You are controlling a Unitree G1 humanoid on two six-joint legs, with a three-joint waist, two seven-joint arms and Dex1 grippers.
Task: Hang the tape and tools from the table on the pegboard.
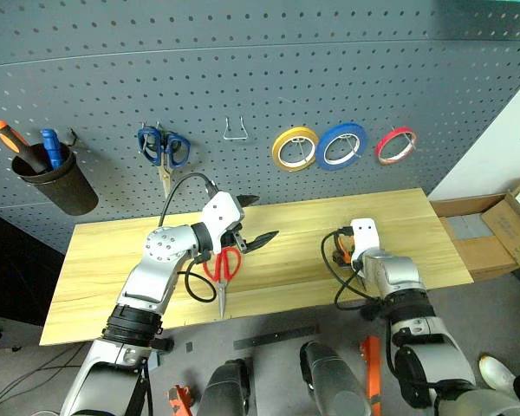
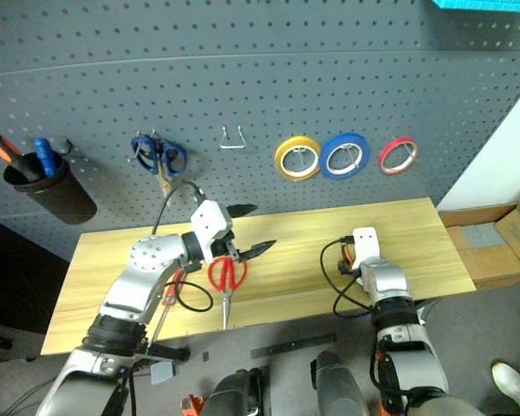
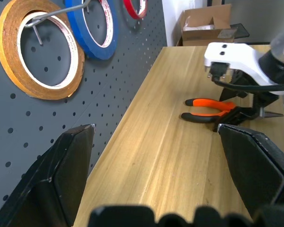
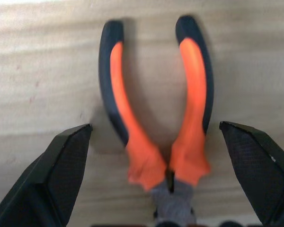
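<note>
The right gripper (image 4: 156,208), fingers spread wide, hovers low over the orange-and-black pliers (image 4: 156,109) lying flat toward the right of the table (image 1: 104,260). A good grasp would straddle both handles near the pivot before closing. The left gripper (image 1: 253,218) hangs spread and empty above the red-handled scissors (image 1: 223,270). The red tape (image 1: 396,145) already hangs on the pegboard (image 1: 243,69). No writing is readable.

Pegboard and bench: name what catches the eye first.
Three tape rolls hang in a row on the pegboard: yellow, blue, red. On the table, the red-handled scissors lie under the open left gripper, and the open right gripper straddles the orange-and-black pliers.
</note>
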